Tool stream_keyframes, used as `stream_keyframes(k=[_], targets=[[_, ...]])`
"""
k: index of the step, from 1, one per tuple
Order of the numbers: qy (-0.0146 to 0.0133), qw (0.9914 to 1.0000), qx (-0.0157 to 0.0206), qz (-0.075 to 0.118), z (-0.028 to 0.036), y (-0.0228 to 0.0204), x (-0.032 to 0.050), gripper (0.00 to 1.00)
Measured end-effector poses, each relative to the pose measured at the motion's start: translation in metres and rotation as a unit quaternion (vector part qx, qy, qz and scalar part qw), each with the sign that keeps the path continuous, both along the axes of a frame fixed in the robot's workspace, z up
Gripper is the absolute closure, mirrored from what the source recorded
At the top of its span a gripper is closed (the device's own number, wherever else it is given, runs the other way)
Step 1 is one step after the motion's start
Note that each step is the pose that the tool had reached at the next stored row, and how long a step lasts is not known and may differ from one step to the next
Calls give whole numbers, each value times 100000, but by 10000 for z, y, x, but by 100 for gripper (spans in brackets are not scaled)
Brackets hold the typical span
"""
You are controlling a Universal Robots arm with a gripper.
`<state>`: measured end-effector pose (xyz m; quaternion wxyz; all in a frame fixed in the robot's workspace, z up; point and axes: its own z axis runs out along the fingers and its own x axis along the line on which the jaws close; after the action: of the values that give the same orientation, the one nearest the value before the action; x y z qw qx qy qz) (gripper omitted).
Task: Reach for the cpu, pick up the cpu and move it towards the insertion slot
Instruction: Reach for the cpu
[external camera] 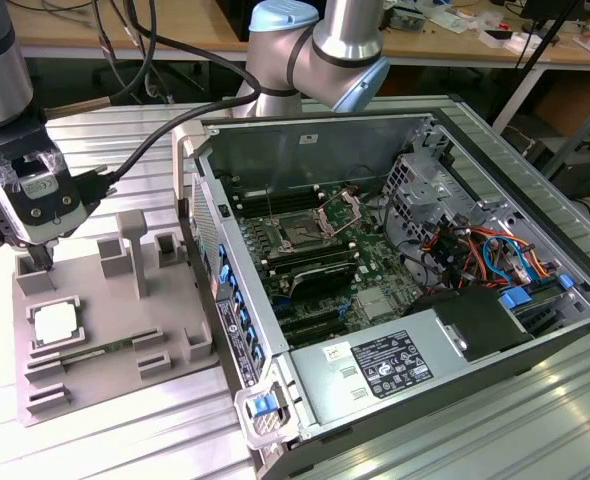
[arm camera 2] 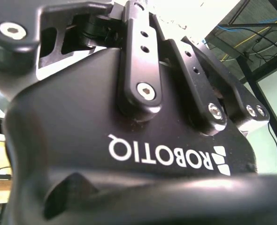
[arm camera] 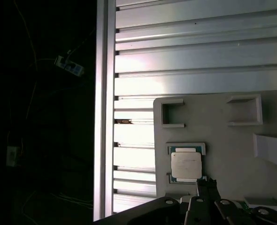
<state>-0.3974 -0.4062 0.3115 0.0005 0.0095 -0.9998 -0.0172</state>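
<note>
The cpu is a small silvery-white square chip lying flat in a raised frame on a grey fixture plate at the exterior view's left. My gripper hangs just above the plate's far corner, a short way behind the cpu and apart from it, holding nothing. In the first wrist view the cpu lies right beside the gripper tip. The insertion slot, a square socket with its metal bracket raised, sits on the green board inside the open computer case. The gripper's black housing looms close in the second wrist view.
The open computer case stands to the exterior view's right of the fixture, its near wall between the plate and the board. Upright grey posts rise from the plate. The ribbed aluminium table lies beneath. Cables trail from the arm.
</note>
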Motion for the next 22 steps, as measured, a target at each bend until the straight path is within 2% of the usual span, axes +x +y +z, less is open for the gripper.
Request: stream_keyframes(k=[22], targets=[[1,100000,-1,2,-55,0,-3,89]])
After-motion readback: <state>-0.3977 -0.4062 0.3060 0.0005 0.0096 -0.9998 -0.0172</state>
